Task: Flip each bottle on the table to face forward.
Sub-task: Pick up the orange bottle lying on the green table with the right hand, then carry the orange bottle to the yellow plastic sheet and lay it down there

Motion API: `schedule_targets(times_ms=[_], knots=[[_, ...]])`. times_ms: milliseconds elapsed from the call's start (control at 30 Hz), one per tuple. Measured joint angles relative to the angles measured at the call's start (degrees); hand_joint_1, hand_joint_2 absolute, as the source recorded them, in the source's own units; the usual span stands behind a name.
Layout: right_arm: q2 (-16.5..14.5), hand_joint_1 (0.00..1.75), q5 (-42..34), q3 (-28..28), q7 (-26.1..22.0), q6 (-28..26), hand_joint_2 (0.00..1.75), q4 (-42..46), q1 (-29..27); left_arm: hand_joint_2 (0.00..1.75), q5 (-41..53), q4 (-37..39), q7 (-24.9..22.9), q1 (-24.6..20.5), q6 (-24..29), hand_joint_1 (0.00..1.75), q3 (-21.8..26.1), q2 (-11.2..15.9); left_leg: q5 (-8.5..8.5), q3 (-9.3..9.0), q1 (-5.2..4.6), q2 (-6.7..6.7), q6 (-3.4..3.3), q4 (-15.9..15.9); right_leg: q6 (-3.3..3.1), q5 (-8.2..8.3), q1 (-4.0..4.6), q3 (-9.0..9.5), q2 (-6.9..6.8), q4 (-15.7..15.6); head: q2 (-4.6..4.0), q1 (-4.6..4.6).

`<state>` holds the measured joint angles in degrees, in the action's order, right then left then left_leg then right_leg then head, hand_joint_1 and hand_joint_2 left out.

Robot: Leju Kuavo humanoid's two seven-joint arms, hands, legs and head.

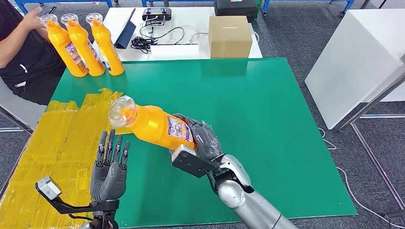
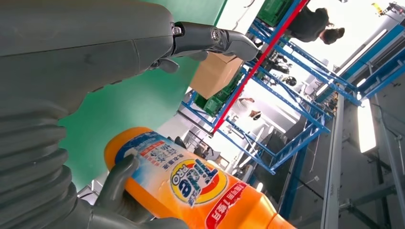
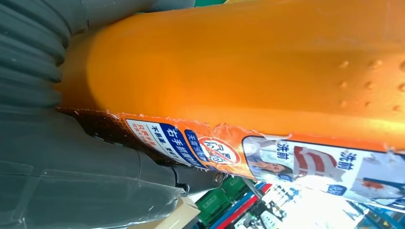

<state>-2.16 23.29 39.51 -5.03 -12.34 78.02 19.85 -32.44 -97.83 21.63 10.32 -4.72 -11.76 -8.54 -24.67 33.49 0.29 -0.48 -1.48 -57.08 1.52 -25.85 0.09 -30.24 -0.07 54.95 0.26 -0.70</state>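
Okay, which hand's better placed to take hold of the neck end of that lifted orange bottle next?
Probably left. The left hand is open, fingers up, just below the bottle's capped end; the right hand already grips its base.

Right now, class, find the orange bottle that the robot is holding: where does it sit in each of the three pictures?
Head view: the held bottle lies tilted above the green mat, gripped by the right robot hand.
Left wrist view: it crosses the lower middle, label showing.
Right wrist view: it spans the upper picture.
Shared landmark: the cardboard box, also in the left wrist view.
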Motion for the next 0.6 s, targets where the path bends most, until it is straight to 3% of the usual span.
schedule_targets(times_ms=[267,600], knots=[[-0.57,1.75,0.24,-0.51,0.83,2.88,1.75,-1.68,1.43,1.75,0.05,0.0,-0.31,-0.34,-0.26,0.0,-0.3,-0.01,0.0,0.0,0.01,0.01,0.0,0.0,0.0,0.0,0.0,0.01,0.0,0.0,0.0,-0.01],[-2.38,1.75,2.45,4.25,4.76,9.59,1.75,-7.26,4.9,1.75,0.72,0.0,-0.73,-1.06,-0.26,0.0,-0.16,-0.1,0.0,0.01,0.0,-0.01,0.0,0.0,0.0,0.0,0.0,0.0,0.0,0.01,0.0,-0.01]])
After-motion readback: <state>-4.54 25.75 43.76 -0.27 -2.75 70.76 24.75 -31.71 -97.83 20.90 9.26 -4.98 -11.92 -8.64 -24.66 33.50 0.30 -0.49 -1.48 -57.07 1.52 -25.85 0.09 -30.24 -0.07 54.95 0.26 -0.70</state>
